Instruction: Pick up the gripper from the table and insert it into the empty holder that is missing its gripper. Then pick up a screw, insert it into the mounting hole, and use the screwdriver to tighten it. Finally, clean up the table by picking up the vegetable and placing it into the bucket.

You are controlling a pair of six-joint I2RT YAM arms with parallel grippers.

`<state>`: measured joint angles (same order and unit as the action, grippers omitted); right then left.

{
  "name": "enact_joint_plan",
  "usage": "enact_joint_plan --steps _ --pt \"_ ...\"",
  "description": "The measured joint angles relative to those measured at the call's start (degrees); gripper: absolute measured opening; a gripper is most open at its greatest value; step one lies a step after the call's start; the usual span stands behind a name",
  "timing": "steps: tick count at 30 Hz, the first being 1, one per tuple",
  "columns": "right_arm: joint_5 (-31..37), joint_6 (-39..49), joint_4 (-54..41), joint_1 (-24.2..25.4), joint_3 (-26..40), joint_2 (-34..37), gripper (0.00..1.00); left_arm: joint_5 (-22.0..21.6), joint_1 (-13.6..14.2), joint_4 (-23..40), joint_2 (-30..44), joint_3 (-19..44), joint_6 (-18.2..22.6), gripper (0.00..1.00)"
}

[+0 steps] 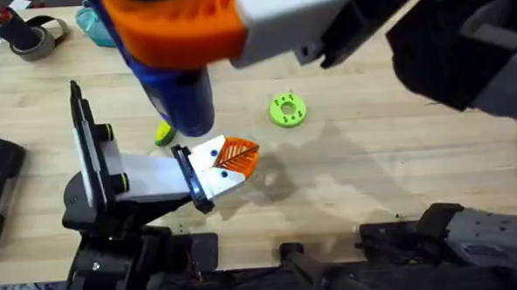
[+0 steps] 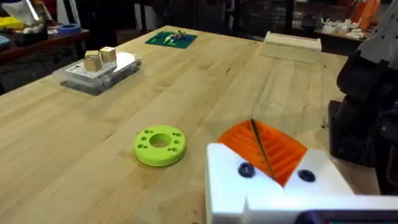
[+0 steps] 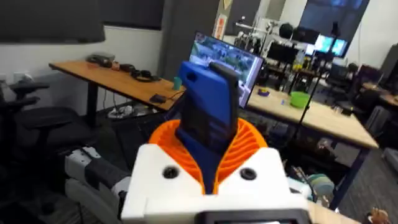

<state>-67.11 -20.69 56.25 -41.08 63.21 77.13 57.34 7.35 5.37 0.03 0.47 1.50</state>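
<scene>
Screwdriver [image 1: 179, 96] in right gripper [image 1: 183, 26] (raised) — tip down

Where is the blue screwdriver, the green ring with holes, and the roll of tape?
screwdriver [image 1: 185, 100]: overhead view, on its blue handle.
green ring [image 2: 160, 145]: left wrist view, on its flat top rim.
roll of tape [image 1: 37, 38]: overhead view, on its outer band.

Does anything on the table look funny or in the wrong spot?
Nothing looks spilled or broken. The green ring lies flat on the bare table. One oddity: the right tool holds the blue screwdriver high above the table, not at any screw.
</scene>
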Motion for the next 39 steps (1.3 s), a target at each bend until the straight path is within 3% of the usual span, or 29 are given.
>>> enact_joint_plan --steps 9,39 --pt "0.39 0.15 6.38 -0.02 -7.29 -0.03 0.052 0.02 0.00 0.01 -0.02 0.00 0.00 0.009" --pt "0.88 2.74 6.52 -1.27 -11.35 2.23 0.053 0.02 0.00 0.01 -0.02 0.00 -0.04 0.009"
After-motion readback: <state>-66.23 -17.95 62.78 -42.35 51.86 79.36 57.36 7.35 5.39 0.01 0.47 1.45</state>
